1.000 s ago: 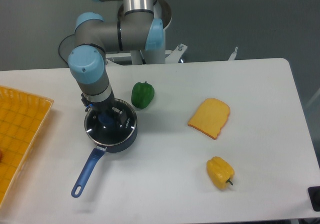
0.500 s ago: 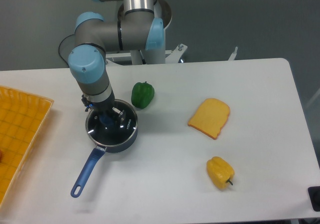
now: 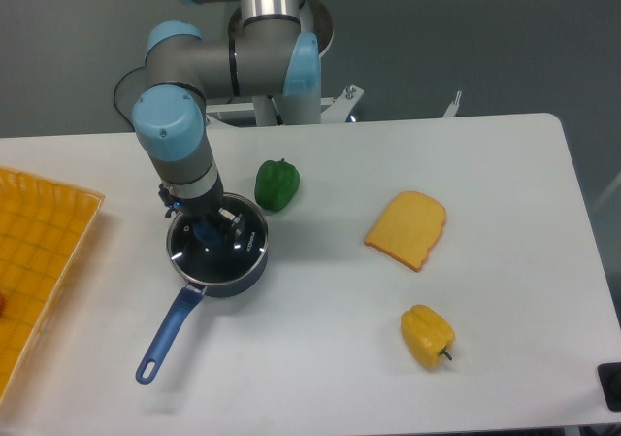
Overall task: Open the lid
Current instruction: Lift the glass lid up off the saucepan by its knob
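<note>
Fixed camera, overhead oblique view: the single grey-and-pale-blue jointed arm reaches down from its base at the far table edge so that its two-finger gripper (image 3: 215, 233) stands directly over the dark blue long-handled saucepan (image 3: 155, 356), which sits left of centre on the white rectangular table (image 3: 505, 174). The round clear glass lid with a thin metal rim and blue centre knob (image 3: 194, 258) lies flat on the saucepan's mouth, covering it fully; the gripper is placed at the lid's centre because the knob is the only part that offers a hold. The fingers appear to straddle the knob and may be clamped on it, but the wrist hides the contact, so whether the jaws are closed on the knob or merely around it cannot be told. The saucepan's handle points toward the near-left, away from the arm, leaving the approach from above free. A glossy green bell pepper (image 3: 277, 184) rests just beside the saucepan's far-right rim, near enough that a lift straight up looks safer than a sideways sweep. A yellow-orange slice of toy bread (image 3: 407, 229) and a yellow bell pepper (image 3: 427, 337) lie well apart to the right; an orange latticed tray (image 3: 39, 247) occupies the left edge. The lid is not yet raised.
</note>
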Action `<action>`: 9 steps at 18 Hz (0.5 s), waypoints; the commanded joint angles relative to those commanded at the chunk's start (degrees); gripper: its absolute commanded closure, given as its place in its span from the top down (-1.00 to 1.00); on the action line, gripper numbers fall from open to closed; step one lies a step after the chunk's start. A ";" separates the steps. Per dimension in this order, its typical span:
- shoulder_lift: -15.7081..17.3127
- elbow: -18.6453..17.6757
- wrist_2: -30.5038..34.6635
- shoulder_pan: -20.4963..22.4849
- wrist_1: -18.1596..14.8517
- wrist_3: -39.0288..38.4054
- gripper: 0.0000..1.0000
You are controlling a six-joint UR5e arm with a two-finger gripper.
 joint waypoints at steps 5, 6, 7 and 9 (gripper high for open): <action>0.26 2.82 -0.35 2.11 -2.31 6.85 0.02; 0.26 3.52 -0.35 2.20 -2.13 8.34 0.02; 0.09 4.57 -0.70 2.55 -2.13 10.62 0.01; 0.09 5.55 -1.49 3.95 -2.04 15.45 0.01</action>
